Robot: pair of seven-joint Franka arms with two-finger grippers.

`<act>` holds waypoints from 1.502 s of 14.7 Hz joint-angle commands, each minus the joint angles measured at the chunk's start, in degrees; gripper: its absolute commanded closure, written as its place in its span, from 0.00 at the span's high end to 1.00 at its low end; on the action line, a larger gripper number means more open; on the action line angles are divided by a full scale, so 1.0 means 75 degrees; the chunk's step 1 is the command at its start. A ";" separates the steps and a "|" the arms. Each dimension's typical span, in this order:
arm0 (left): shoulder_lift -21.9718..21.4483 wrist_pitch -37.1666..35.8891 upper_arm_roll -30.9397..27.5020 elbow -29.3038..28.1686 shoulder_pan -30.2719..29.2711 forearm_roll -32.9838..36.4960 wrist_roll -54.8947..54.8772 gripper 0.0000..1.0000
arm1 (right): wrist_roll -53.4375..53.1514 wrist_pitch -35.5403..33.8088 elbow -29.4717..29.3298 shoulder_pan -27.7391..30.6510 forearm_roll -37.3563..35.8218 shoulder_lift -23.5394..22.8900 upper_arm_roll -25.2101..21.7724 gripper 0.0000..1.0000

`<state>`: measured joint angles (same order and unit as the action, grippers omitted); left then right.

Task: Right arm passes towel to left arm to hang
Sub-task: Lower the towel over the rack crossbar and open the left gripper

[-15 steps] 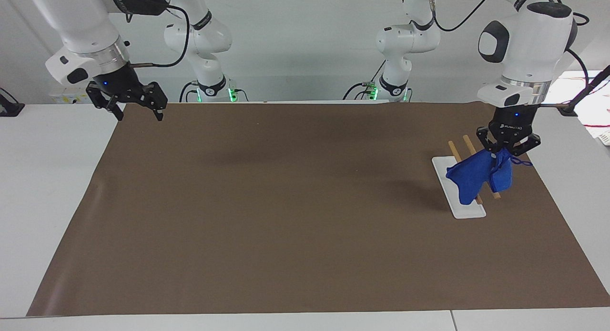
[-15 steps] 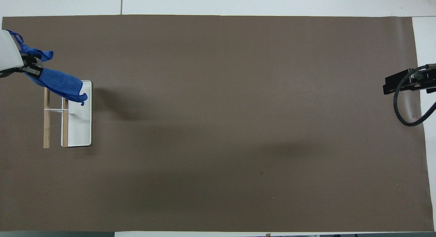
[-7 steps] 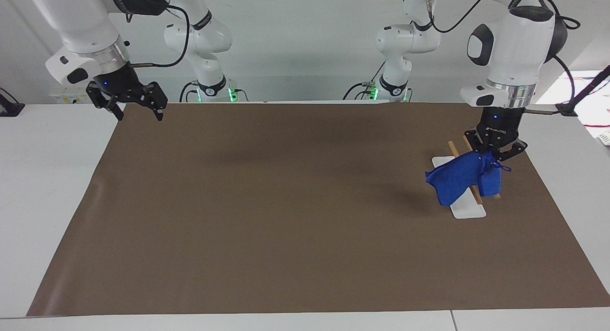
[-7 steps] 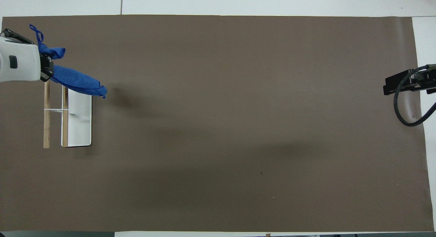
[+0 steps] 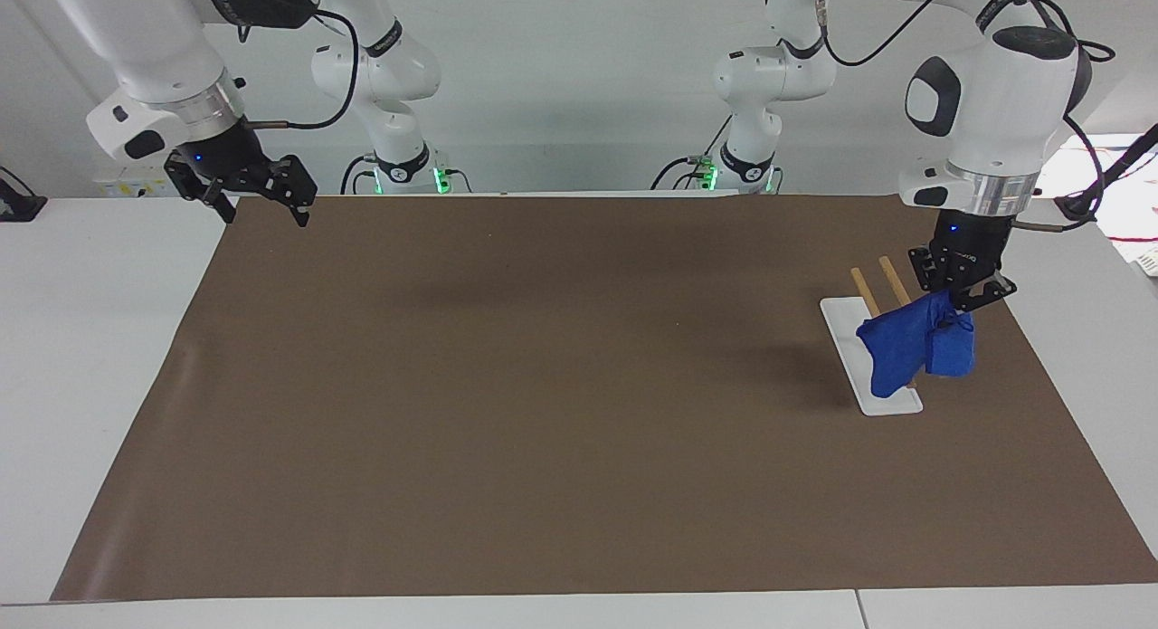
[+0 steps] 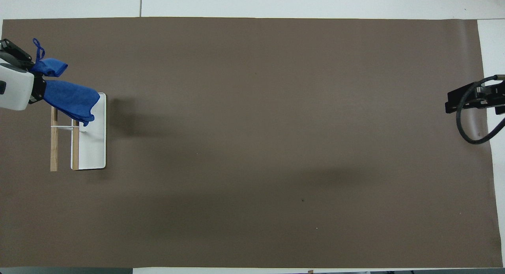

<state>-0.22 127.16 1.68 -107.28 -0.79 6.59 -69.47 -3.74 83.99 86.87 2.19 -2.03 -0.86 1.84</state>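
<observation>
The blue towel (image 5: pixel 905 344) hangs bunched from my left gripper (image 5: pixel 955 300), which is shut on its upper edge. It is over the end of a small rack that is farther from the robots. The rack has two wooden rails (image 5: pixel 891 278) and a white base (image 5: pixel 891 401). In the overhead view the towel (image 6: pixel 69 98) covers the rail ends (image 6: pixel 54 148), and its loop tab (image 6: pixel 38 49) sticks out. I cannot tell whether the towel touches the rails. My right gripper (image 5: pixel 264 214) is open and empty, waiting over the mat's edge at the right arm's end.
A brown mat (image 5: pixel 543 412) covers most of the white table (image 5: pixel 90 339). The rack's white base (image 6: pixel 94 148) stands near the mat's edge at the left arm's end. A black cable (image 6: pixel 465 128) loops by the right gripper (image 6: pixel 461 100).
The left gripper swung the towel toward the table's middle, then back over the rack toward the left arm's end, turning its wrist. The right arm has not moved.
</observation>
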 commanded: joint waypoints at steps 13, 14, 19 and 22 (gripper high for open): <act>-0.0932 -0.0127 -0.0024 -0.1739 -0.0973 0.0035 -0.1050 0.00 | -0.0064 -0.0054 0.0078 0.0083 0.0071 0.0080 0.0071 1.00; -0.0897 -0.0091 -0.0024 -0.1762 -0.0973 0.0035 -0.1050 0.00 | -0.0064 -0.0054 0.0078 0.0071 0.0071 0.0080 0.0071 1.00; -0.0686 0.0179 -0.0024 -0.1786 -0.1196 0.0035 -0.0430 0.00 | -0.0075 -0.0054 0.0078 0.0059 0.0071 0.0080 0.0071 1.00; -0.0674 0.0179 -0.0024 -0.1763 -0.1254 0.0035 -0.0196 0.00 | -0.0075 -0.0054 0.0078 0.0071 0.0071 0.0080 0.0071 1.00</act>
<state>-5.02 126.92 1.36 -119.63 -9.54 6.58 -73.14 -3.77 83.99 86.90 2.11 -2.01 -0.86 1.85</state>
